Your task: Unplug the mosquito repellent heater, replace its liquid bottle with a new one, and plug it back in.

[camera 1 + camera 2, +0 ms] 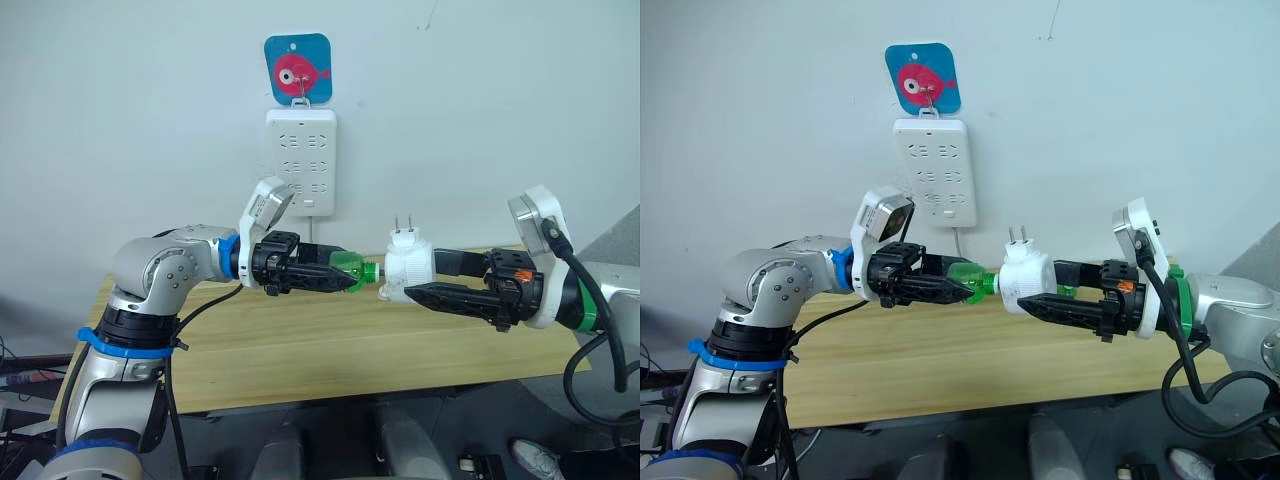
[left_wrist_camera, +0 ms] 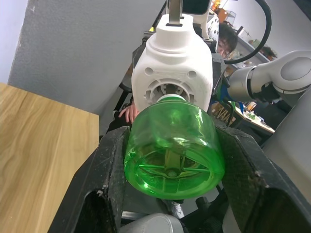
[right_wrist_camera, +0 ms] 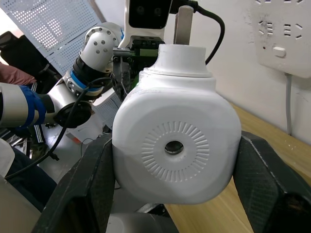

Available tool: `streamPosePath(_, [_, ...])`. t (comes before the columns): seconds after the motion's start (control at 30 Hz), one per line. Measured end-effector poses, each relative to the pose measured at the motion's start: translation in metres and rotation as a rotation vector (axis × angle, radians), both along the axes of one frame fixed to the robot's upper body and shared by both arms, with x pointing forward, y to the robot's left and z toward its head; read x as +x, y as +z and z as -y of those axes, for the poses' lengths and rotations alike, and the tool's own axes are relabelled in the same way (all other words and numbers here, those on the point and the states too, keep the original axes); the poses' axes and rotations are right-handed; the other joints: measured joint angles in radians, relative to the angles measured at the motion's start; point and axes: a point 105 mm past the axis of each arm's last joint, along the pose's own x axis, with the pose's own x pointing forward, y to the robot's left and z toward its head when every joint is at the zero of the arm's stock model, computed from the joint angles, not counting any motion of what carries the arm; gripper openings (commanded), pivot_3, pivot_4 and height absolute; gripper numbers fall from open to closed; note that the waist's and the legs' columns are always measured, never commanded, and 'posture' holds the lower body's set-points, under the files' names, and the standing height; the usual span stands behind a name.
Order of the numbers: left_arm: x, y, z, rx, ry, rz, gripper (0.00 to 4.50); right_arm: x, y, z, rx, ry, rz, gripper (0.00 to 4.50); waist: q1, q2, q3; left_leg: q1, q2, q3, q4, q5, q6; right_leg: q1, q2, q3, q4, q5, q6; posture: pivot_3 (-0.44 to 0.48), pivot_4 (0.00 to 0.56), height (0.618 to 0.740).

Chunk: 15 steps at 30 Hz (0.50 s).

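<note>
The white mosquito repellent heater (image 1: 408, 265) hangs in mid-air above the table, prongs pointing up, with my right gripper (image 1: 400, 285) shut on its body. A green liquid bottle (image 1: 351, 269) lies on its side with its neck at the heater's round opening. My left gripper (image 1: 345, 273) is shut on the bottle. The left wrist view has the green bottle (image 2: 171, 150) between the black fingers (image 2: 104, 187), its neck just outside the heater (image 2: 172, 68). The right wrist view has the heater's (image 3: 177, 145) vented face held between my fingers.
A white multi-socket strip (image 1: 301, 160) hangs on the wall under a blue card with a pink fish (image 1: 298, 68). The wooden table (image 1: 300, 350) runs below both arms. A person (image 2: 226, 43) sits in the background of the left wrist view.
</note>
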Motion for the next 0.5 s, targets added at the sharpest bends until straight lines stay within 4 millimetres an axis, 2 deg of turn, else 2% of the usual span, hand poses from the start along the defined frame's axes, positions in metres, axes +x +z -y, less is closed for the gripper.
streamPosePath(0.5, [-0.0072, -0.0004, 0.0030, 0.018, -0.044, 0.009, 2.34, -0.0061, -0.0030, 0.0000, 0.014, 0.029, -0.039, 2.99, 0.000, 0.000, 0.000, 0.000, 0.000, 0.000, 0.000, 0.000, 0.000, 0.000, 0.000, 0.000, 0.000, 0.000, 0.000, -0.199, 0.129, 0.730])
